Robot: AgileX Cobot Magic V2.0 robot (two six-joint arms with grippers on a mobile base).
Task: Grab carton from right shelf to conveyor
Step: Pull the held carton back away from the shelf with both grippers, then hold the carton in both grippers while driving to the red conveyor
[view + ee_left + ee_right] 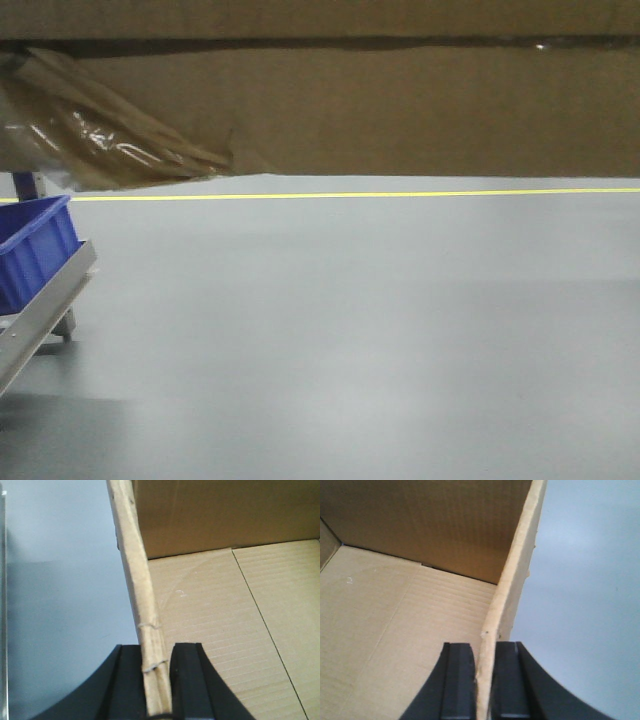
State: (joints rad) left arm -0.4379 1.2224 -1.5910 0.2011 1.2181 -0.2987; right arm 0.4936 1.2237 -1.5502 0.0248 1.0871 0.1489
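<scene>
We hold the large brown corrugated cardboard carton (400, 110) aloft by its two side walls.
Our left gripper (156, 680) and right gripper (485, 680) each have black jaws clamped on an upright wall edge; the carton hangs above the smooth grey floor (350, 340), its glossy tan tape strip (110, 140) near a blue plastic bin (35, 250).

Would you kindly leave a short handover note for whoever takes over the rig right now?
Left tool: shut on a side wall of the carton.
Right tool: shut on the opposite wall.
The carton hangs between both arms, above the grey floor. The conveyor is not in view.
Done: the carton is grasped and lifted.
Left: carry it to the conveyor, set it down, release.
</scene>
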